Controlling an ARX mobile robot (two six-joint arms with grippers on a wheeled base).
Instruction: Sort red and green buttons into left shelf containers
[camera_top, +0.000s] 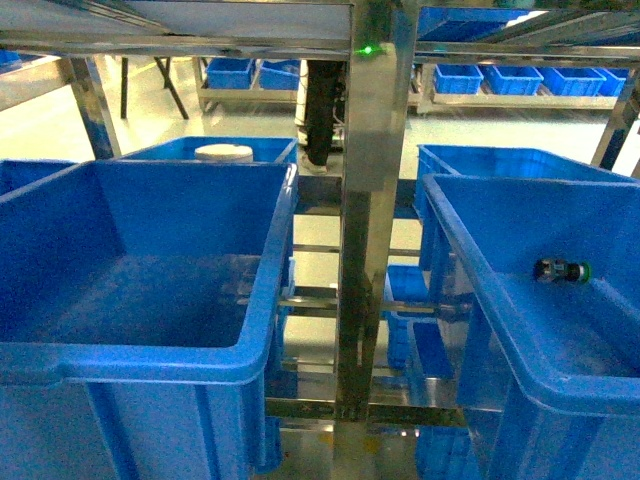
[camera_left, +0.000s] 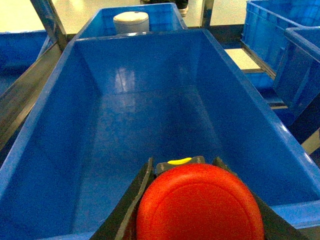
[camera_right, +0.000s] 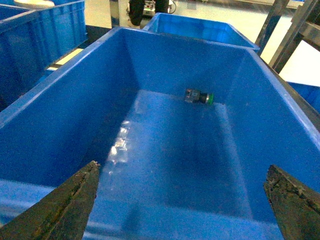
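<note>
A red button (camera_left: 200, 205) with a wide mushroom cap fills the bottom of the left wrist view. My left gripper (camera_left: 184, 161) is shut on it, one dark finger on each side. It hangs over the near end of a large deep blue bin (camera_left: 150, 33), whose floor is bare. That bin (camera_top: 150, 358) stands left of the post in the head view. A green button (camera_right: 199, 96) lies on its side at the far end of the other large bin (camera_right: 50, 80), also visible in the head view (camera_top: 562, 270). My right gripper (camera_right: 182, 167) is open above that bin's near end. Neither gripper shows in the head view.
A shiny metal shelf post (camera_top: 370, 200) stands between the two bins. Behind the left bin is another blue bin with a white round object (camera_top: 224, 152) in it. More blue bins (camera_top: 515, 80) sit on racks at the back.
</note>
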